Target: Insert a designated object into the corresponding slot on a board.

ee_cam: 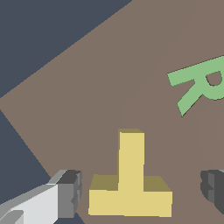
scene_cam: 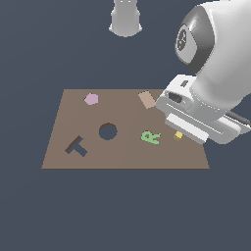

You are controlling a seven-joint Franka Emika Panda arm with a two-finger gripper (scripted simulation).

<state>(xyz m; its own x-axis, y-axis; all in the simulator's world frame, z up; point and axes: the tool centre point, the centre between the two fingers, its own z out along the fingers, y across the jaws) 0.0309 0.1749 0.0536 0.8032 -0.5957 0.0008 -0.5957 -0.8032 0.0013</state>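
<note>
Dark blue-grey counter [scene_cam: 29, 211] spreads under the flat brown board [scene_cam: 125, 159], where my fingers [ee_cam: 140, 192] hang low near the board's edge at the exterior view's right. They stand wide apart, one pale finger [ee_cam: 65, 192] on one side of the yellow T-shaped block [ee_cam: 130, 192] and a dark pad [ee_cam: 213, 190] on the other, neither touching it; I have hold of nothing. In the exterior view only a small yellow corner of the block [scene_cam: 178, 136] shows beneath my wrist, just beside the green R [scene_cam: 151, 137]. The block lies flat on the board. Well apart, toward the exterior view's left, sits the dark T-shaped slot [scene_cam: 76, 146], with the round hole [scene_cam: 108, 131] between it and the R. A tan rectangular block [scene_cam: 146, 99] and a pink piece [scene_cam: 91, 99] lie along the far side.
</note>
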